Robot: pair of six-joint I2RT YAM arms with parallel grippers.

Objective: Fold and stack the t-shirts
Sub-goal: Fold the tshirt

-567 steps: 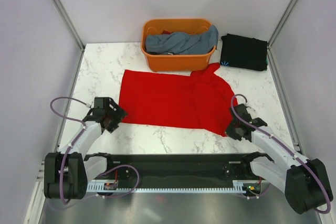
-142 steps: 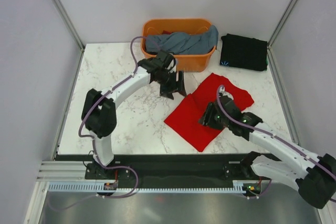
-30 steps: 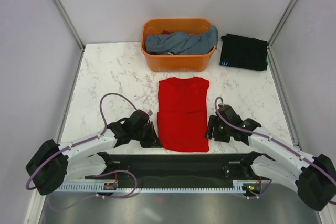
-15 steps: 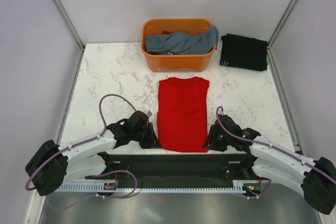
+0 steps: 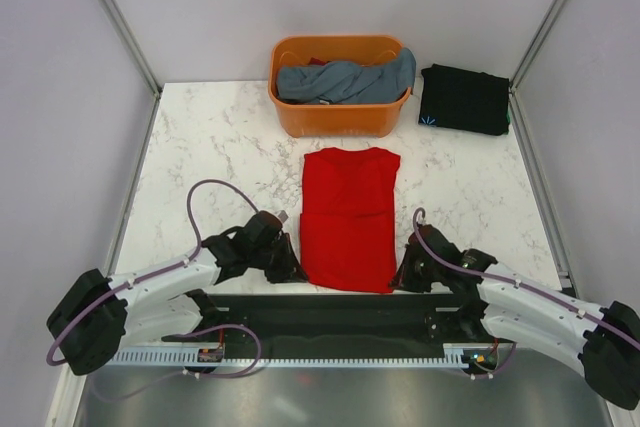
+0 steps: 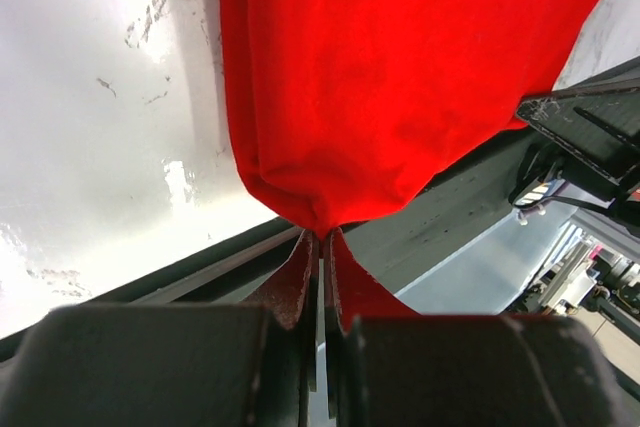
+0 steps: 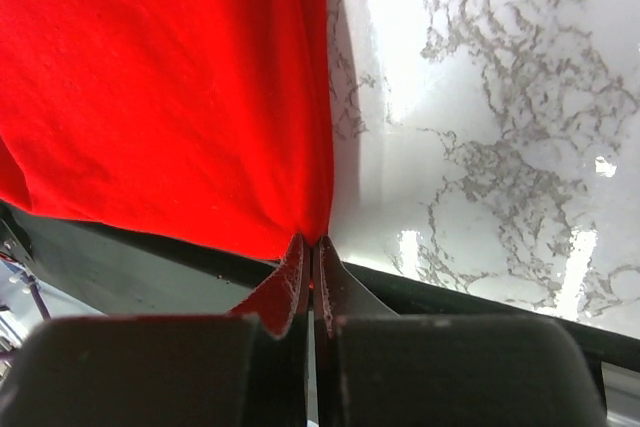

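A red t-shirt (image 5: 347, 217) lies folded into a narrow strip on the marble table, its near end at the table's front edge. My left gripper (image 5: 293, 270) is shut on the shirt's near left corner (image 6: 322, 219). My right gripper (image 5: 401, 278) is shut on the near right corner (image 7: 312, 230). A folded black t-shirt (image 5: 464, 99) lies at the back right. More t-shirts, grey-blue on top (image 5: 343, 80), sit heaped in the orange basket (image 5: 337, 117).
The orange basket stands at the back centre, just beyond the red shirt's far end. The black mounting rail (image 5: 340, 312) runs along the table's near edge. Grey walls enclose the table on three sides.
My right gripper has slid toward the table's front edge and shut on the red shirt's near right corner. The left gripper has shut on its corner.
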